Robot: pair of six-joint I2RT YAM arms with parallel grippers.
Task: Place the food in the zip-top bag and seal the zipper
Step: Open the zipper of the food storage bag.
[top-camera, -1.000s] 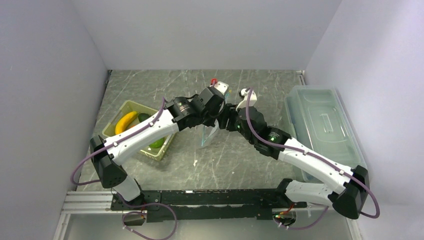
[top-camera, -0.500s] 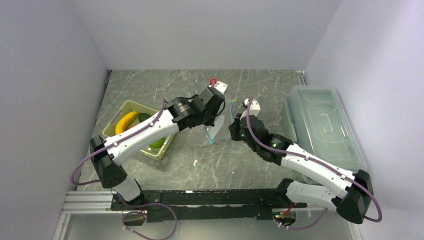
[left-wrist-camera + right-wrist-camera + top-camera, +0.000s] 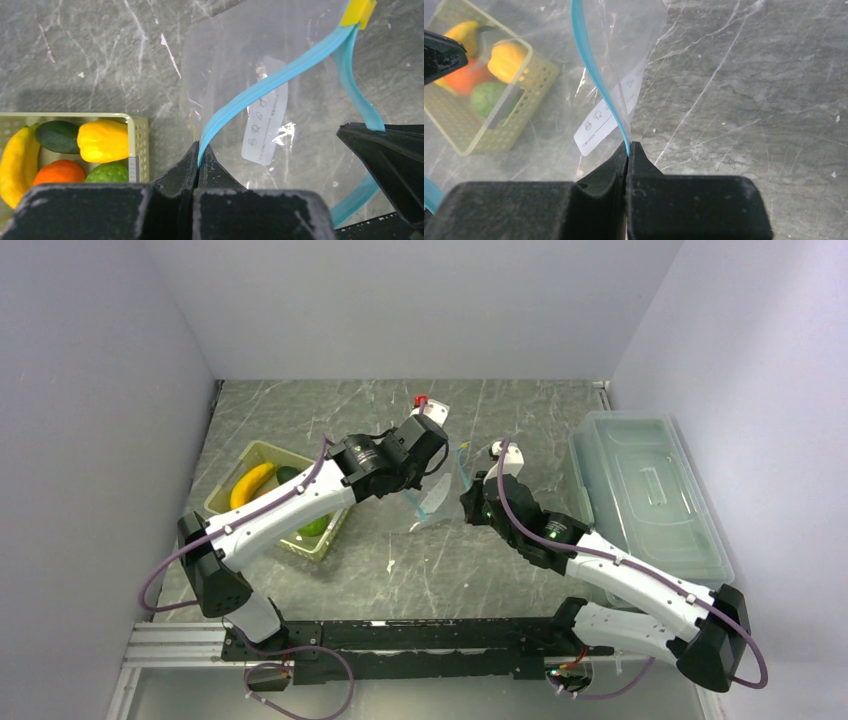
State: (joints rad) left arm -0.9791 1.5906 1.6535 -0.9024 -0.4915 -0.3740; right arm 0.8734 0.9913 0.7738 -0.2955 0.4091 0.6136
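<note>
The zip-top bag [image 3: 436, 502] hangs clear and floppy between my two grippers above the table. Its light-blue zipper [image 3: 272, 80] runs up from my left gripper [image 3: 199, 150], which is shut on one lip. The other lip of the zipper [image 3: 586, 60] is pinched in my right gripper [image 3: 628, 146], also shut. The two strips stand apart, so the mouth gapes. A yellow slider [image 3: 357, 11] sits at the zipper's far end. The food [image 3: 102, 140], a banana [image 3: 252, 483], a yellow pepper, an orange round one and a green ball [image 3: 111, 173], lies in the basket.
The pale yellow-green perforated basket [image 3: 262, 452] stands at the left, close to my left arm. A large clear lidded box [image 3: 645, 490] lies along the right wall. A white label [image 3: 265, 125] is stuck on the bag. Walls close in on three sides.
My right gripper has shut on the bag's other zipper lip and come down a little, lower than the left gripper. The bag's mouth has spread open between them.
</note>
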